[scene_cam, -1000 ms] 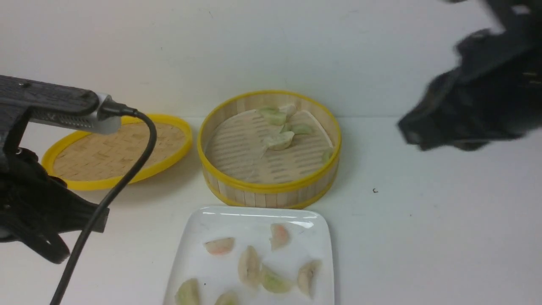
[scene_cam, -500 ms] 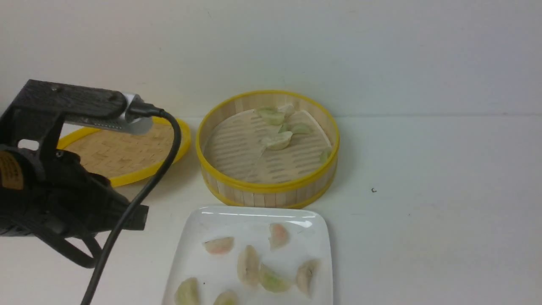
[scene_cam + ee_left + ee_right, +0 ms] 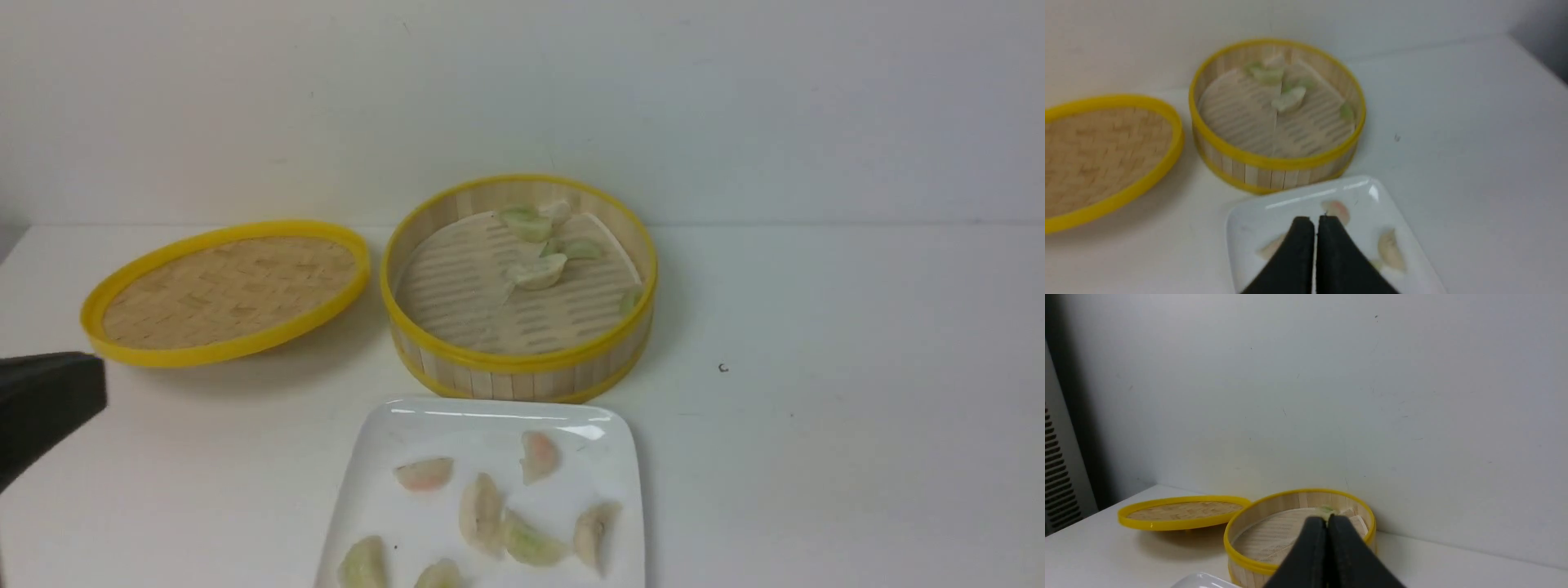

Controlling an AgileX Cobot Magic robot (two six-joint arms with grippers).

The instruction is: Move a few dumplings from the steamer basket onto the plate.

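While both grippers' fingers [image 3: 1290,261] are closed, the plate's [image 3: 490,433] far edge runs crosswise.

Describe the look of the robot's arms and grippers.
Both the left gripper and the right gripper show black, slender fingers that taper toward the tips. The front view catches only a dark, blurred piece of the left arm; no cable or marking shows.
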